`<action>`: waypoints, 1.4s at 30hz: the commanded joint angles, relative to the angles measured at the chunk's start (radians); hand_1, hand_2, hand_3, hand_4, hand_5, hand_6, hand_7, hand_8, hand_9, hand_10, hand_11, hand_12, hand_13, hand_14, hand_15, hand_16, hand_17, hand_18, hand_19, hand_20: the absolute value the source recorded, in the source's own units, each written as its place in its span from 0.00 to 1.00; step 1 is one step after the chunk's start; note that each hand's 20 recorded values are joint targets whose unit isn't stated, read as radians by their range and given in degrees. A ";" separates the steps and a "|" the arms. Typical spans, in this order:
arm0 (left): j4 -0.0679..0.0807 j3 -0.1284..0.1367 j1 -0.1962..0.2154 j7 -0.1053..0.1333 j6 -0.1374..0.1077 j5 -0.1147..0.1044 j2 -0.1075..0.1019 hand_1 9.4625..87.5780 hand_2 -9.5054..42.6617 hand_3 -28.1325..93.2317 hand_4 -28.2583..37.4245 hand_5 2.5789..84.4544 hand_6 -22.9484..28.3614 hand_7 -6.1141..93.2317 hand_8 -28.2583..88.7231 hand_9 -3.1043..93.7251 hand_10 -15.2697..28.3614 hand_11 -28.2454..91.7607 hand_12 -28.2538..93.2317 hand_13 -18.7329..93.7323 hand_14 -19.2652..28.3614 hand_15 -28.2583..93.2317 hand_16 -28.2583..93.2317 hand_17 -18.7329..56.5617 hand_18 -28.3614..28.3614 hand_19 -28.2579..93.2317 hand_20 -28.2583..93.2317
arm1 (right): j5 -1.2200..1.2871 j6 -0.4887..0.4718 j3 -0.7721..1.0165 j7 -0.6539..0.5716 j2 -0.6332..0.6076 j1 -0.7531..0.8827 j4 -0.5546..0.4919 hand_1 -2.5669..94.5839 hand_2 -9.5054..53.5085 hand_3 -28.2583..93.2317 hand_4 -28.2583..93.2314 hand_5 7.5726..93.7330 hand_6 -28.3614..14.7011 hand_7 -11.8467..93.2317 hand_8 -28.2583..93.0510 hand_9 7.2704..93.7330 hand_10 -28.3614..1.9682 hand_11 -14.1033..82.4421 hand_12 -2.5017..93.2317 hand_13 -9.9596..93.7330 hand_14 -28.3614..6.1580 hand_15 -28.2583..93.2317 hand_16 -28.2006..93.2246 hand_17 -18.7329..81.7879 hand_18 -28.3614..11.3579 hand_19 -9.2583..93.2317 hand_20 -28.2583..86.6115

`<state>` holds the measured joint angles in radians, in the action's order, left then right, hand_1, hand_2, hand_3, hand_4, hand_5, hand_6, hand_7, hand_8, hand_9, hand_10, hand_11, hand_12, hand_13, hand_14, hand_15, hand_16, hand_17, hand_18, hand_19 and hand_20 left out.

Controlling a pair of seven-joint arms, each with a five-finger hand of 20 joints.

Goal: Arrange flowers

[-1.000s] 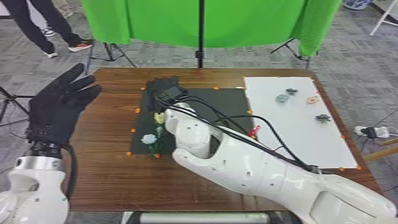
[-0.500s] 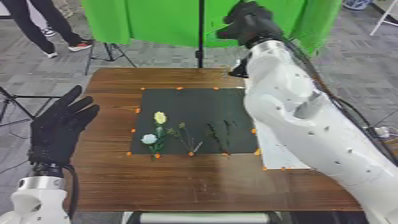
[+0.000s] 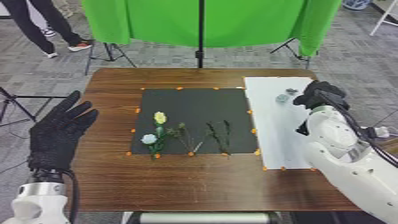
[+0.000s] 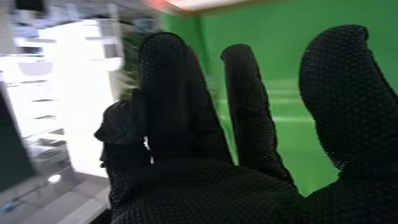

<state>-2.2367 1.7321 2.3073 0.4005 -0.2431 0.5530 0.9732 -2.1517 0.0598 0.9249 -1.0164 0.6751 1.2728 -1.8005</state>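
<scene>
Black glove on your right hand (image 3: 322, 95), two o'clock on the surface (image 3: 213, 185), over the edge of the white sheet (image 3: 289, 142). Fingers (image 4: 252, 95) partly spread, nothing between them; left hand (image 3: 62, 132) slightly spread, likewise empty, nine o'clock. Drop the right one carelessly and the spread could knock the small grey pieces (image 3: 282, 98) nearby. Swing back across and your loose cables (image 3: 354, 120) might drag the thin stems (image 3: 218, 137), too light to resist. Flowers lie flat on the dark mat (image 3: 182, 102): yellow bloom (image 3: 160, 117) toward nine o'clock, pale bloom (image 3: 149, 139) at eight, leafy green below; the stems, slim and dark, between six and five.
</scene>
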 commanded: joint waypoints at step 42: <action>-0.008 0.043 0.065 0.007 -0.005 -0.008 0.025 0.19 0.31 0.89 0.07 0.46 0.66 0.18 0.17 0.40 0.82 0.46 0.33 0.39 0.98 0.67 0.17 0.13 0.96 0.68 0.39 | -0.175 0.057 -0.421 0.420 0.416 -0.361 0.058 0.64 0.00 0.76 0.00 0.96 0.75 0.24 0.25 1.00 0.73 0.35 0.32 0.89 0.68 0.76 0.40 0.55 0.22 1.00 0.77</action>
<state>-2.2457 1.7844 2.3792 0.4059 -0.2436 0.5498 0.9960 -2.2975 0.1762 0.6117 -0.6961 0.7526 1.0625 -1.8001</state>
